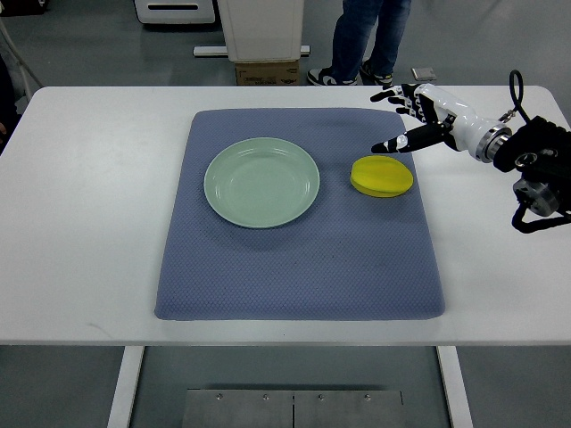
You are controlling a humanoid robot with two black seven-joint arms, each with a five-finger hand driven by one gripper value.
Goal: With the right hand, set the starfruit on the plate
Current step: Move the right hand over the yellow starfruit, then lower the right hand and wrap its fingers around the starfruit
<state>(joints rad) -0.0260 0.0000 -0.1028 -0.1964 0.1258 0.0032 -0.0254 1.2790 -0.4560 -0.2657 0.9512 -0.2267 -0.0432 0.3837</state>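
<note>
— Where's the starfruit (382,176)?
— On the blue mat (303,267), just below the right hand (412,116), not touching it; the green plate (261,182) lies further left.
— And the hand?
— Fingers spread, holding nothing

No legible text, label or number anywhere.

One starfruit (382,176), one plate (261,182), one mat (294,267), one hand (419,114).
</note>
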